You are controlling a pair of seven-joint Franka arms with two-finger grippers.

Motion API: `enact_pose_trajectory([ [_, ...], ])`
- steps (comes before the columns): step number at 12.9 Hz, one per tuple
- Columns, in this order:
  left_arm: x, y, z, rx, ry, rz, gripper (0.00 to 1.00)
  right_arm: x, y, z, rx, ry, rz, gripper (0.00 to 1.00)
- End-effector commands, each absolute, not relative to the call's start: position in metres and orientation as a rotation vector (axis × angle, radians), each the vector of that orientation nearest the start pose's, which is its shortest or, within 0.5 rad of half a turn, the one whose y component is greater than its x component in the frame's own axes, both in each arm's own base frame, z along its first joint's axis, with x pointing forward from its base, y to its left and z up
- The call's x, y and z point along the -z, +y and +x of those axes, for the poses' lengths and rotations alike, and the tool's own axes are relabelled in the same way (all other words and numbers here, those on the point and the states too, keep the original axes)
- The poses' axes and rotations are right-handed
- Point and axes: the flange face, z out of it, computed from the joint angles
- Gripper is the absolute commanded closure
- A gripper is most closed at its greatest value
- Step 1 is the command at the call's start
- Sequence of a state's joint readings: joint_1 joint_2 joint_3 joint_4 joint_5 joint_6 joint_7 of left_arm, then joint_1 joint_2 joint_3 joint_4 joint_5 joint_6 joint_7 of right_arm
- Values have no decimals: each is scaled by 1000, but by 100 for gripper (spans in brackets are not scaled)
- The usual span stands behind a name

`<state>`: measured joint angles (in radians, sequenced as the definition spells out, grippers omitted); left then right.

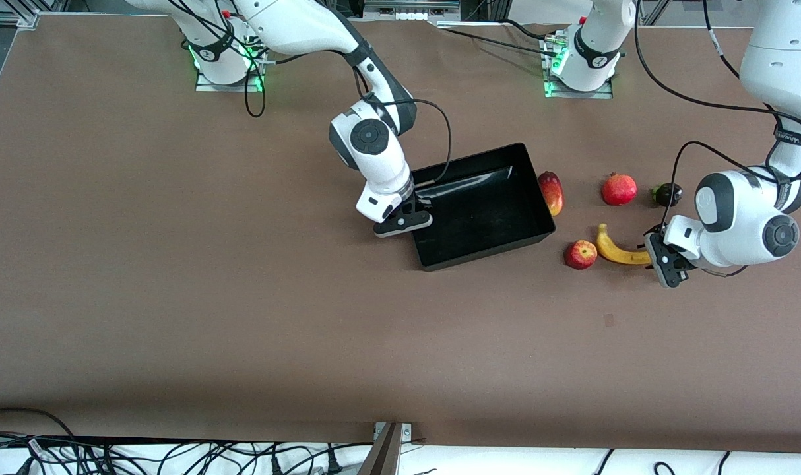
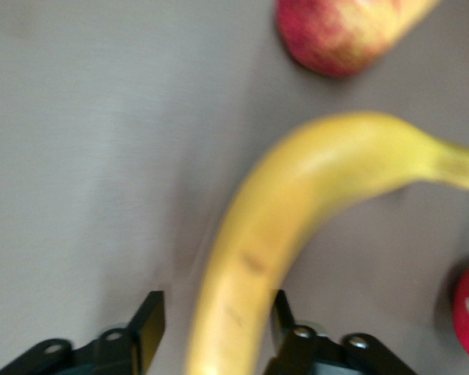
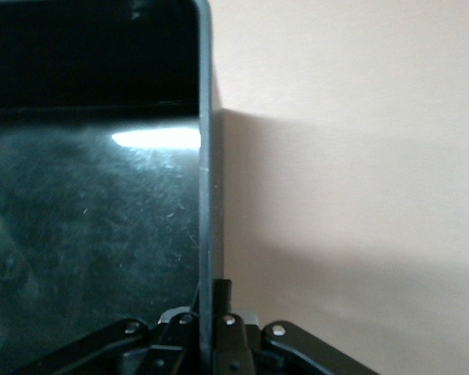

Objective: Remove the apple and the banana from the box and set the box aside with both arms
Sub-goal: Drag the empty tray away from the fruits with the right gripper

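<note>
The box (image 1: 483,208) sits empty mid-table, light and stiff with a thin wall made for pinching; the right end effector (image 1: 404,223) clamps that wall, plain only at its wrist. The left end effector (image 1: 664,260) straddles the banana (image 1: 618,249) beside the apple (image 1: 580,254), fingers parted, gripping nothing.

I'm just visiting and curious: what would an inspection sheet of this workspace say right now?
Surface: brown table, flat.
Job's things: black box empty; apple and banana out on the table, toward the left arm's end.
Clutter: mango beside the box; pomegranate; small dark fruit.
Grippers: right gripper shut on the box's wall; left gripper open, fingers on either side of the banana's end.
Cables: black cables along the arms; a tangle at the table's near edge.
Surroundings: metal frame by the bases.
</note>
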<state>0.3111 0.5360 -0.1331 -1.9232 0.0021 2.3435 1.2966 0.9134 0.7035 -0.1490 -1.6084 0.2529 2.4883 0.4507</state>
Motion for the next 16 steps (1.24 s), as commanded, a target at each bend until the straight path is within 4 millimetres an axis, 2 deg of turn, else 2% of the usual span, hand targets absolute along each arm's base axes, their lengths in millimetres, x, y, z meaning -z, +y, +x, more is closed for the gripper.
enact_pose_trajectory([
  [1, -263, 104, 579, 7, 1392, -2870, 0, -318, 463, 513, 17, -187, -3003, 100],
  [2, -275, 102, 570, 19, 1293, -2910, 0, -338, 444, 520, -30, -139, -3027, 100],
  [3, -298, 93, 572, 58, 1260, -2902, 0, -360, 411, 539, -27, -86, -3044, 100],
  [5, -357, 69, 573, 121, 1309, -2832, 0, -396, 355, 562, -54, 36, -3061, 100],
  [7, -418, 48, 574, 113, 1354, -2803, 0, -404, 291, 586, -110, 88, -3108, 100],
  [9, -479, 43, 568, 95, 1260, -2848, 0, -394, 219, 612, -141, 90, -3124, 100],
  [11, -530, 36, 563, 72, 1121, -2916, 0, -377, 139, 625, -264, -37, -3111, 100],
  [13, -572, 29, 556, 8, 1035, -2961, 0, -338, 60, 633, -325, 12, -3115, 100],
  [14, -589, 27, 552, -26, 958, -2987, 0, -321, 38, 628, -339, -9, -3112, 100],
  [15, -601, 26, 546, -51, 868, -3012, 0, -311, 33, 621, -358, -33, -3109, 100],
  [16, -603, 23, 544, -64, 819, -3014, 0, -304, 24, 617, -388, -12, -3109, 100],
])
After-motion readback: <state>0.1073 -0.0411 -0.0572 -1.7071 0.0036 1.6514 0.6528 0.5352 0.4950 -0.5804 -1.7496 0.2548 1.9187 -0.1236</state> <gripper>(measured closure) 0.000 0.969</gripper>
